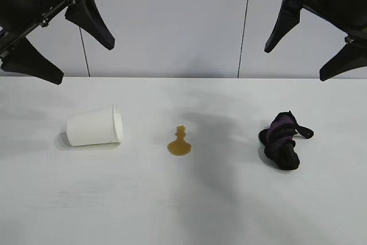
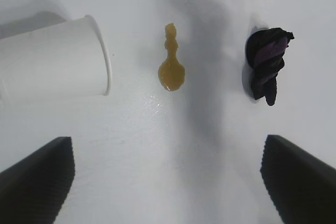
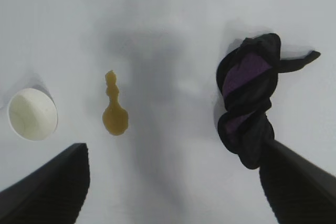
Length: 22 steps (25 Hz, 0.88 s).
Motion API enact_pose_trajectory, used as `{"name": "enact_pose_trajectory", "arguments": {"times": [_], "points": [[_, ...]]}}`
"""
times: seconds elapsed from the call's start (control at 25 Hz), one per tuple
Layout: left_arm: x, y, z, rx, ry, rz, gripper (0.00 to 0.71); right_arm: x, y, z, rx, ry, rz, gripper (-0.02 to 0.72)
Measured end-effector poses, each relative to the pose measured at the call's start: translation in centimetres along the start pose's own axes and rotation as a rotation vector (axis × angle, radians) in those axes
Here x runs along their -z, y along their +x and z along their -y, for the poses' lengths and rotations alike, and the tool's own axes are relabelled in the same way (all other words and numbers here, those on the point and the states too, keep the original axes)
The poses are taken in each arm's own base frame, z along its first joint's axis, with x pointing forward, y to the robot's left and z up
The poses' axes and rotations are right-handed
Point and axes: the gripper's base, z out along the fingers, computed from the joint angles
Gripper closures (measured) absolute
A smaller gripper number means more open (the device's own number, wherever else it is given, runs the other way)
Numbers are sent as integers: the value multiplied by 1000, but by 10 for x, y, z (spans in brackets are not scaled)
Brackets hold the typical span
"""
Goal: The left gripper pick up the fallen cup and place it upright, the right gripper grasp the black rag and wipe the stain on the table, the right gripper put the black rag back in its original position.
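Note:
A white paper cup (image 1: 94, 126) (image 2: 52, 61) (image 3: 32, 114) lies on its side at the table's left, its mouth turned toward the centre. An amber-brown stain (image 1: 180, 142) (image 2: 171, 62) (image 3: 114, 112) marks the middle of the white table (image 1: 183, 210). At the right sits the bunched black rag (image 1: 282, 140) (image 2: 266, 64) (image 3: 248, 98) with purple stripes. My left gripper (image 1: 86, 61) (image 2: 168, 148) hangs high above the cup, open and empty. High over the rag, the right gripper (image 1: 295, 64) (image 3: 173, 153) is open too, holding nothing.
A pale panelled wall (image 1: 172, 21) rises behind the table's far edge. Soft shadows of the arms fall across the tabletop between the stain and the rag.

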Motion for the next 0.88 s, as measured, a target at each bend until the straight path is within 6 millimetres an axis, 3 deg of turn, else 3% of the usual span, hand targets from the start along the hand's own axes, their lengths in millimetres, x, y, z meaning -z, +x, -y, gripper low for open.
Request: {"name": "enact_pose_trajectory", "arguments": {"times": [0.76, 0.88], "points": [[0, -5, -1, -2, -16, 52, 17, 0, 0, 0, 0, 0, 0, 93], [3, -5, -1, -194, -45, 22, 17, 0, 0, 0, 0, 0, 0, 93]]}}
